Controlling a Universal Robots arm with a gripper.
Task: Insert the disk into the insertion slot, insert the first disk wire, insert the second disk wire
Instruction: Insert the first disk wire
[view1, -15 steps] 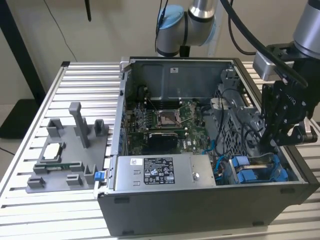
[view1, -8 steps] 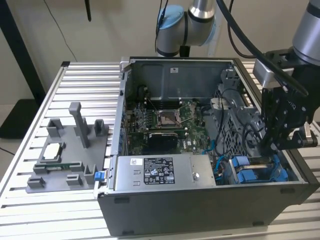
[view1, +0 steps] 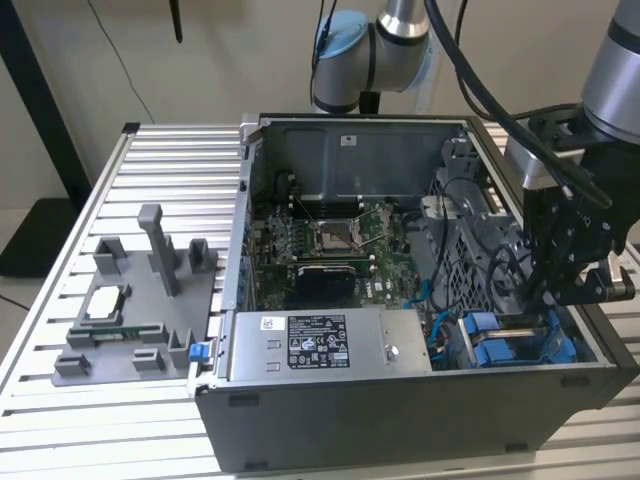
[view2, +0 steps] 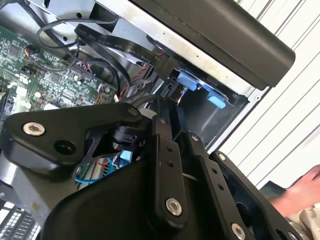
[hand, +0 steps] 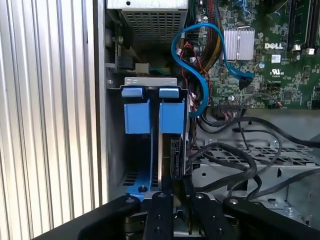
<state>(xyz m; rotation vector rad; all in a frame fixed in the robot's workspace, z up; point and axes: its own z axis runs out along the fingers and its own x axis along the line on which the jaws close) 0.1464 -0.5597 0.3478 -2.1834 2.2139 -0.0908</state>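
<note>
Seemingly sits at the first-wire step, fingers (hand: 161, 214) pinched close on a black wire plug (hand: 175, 160) against the disk (hand: 172, 116) already seated in the insertion slot (hand: 116, 150), calling for a straight, aligned push.

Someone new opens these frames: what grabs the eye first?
The open computer case on the slatted table, its green circuit board bare in the middle. Next, the bright blue drive frames in the corner at the exterior view's right, with the arm's black tool hanging close by them.
</note>
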